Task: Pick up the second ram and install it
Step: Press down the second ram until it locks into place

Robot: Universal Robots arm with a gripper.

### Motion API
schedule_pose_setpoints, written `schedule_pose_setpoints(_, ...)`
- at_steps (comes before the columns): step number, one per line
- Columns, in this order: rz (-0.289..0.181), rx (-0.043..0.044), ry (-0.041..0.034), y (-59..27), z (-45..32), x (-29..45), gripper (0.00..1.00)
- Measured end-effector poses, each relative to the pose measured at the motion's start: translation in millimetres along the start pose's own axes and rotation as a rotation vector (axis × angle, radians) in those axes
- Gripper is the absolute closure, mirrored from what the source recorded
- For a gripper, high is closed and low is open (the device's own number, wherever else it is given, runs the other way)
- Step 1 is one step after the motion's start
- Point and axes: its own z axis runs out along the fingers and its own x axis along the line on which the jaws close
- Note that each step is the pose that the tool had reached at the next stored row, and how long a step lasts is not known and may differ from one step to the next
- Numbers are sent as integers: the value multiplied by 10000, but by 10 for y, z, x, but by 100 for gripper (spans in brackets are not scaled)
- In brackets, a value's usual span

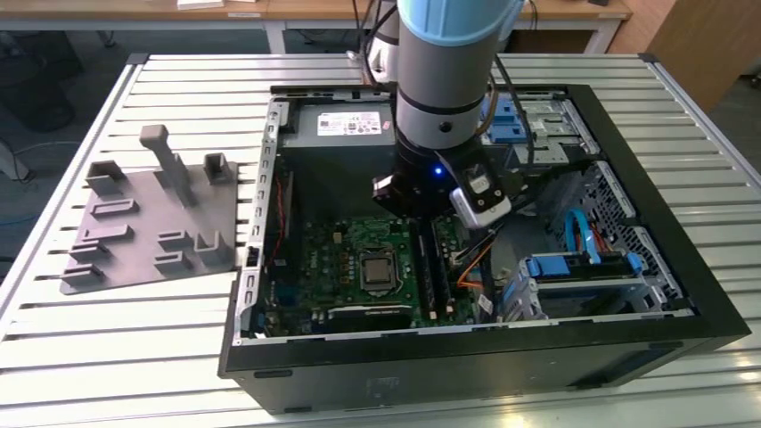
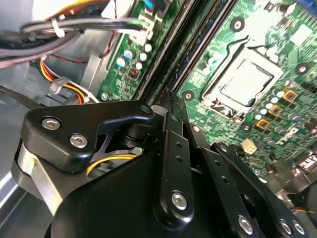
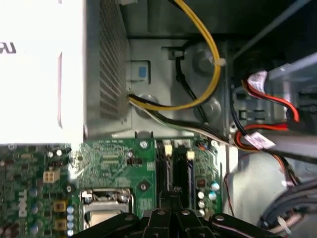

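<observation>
— What do you see from the exterior view?

— The arm [image 1: 446, 71] reaches down into the open case [image 1: 701, 294] on the table [image 1: 143, 339]. The pincer [image 1: 419, 214] hangs low over the motherboard [image 1: 345, 259], right above the long black slots [image 1: 426, 267]. The power supply [image 1: 345, 120] sits at the far end of the case. A grey plate [image 1: 155, 223] with upright posts lies on the table, outside the case on the exterior view's left.

— And the ram?

— I can't pick it out there; the wrist hides that spot.

— The second wrist view?

— The pincer [image 2: 171, 106] is narrow, its black fingers drawn close together, tips right over the slots [image 2: 198, 44]. A thin dark strip lines up with them, but I can't tell whether that is the ram or whether it's gripped. The socket [image 2: 245, 82] is beside the slots and a cable bundle [image 2: 64, 29] is on the other side.

— The first wrist view?

— Same again: the fingertips [image 3: 173, 198] meet over the two slots [image 3: 174, 166], near the board's edge. Beyond it a yellow cable [image 3: 210, 54] loops across the case wall beside the power supply [image 3: 39, 74].
</observation>
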Motion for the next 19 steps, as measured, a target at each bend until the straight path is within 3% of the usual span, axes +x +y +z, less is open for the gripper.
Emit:
schedule_pose_setpoints(6,-23,29,1,52,81,8,90)
schedule_pose_setpoints(13,-29,29,-2,59,116,11,90)
schedule_pose_setpoints(15,-27,-1,-12,65,88,8,90)
schedule_pose_setpoints(17,-28,27,-4,64,13,6,90)
schedule_pose_setpoints(19,-28,35,-7,64,-15,4,90)
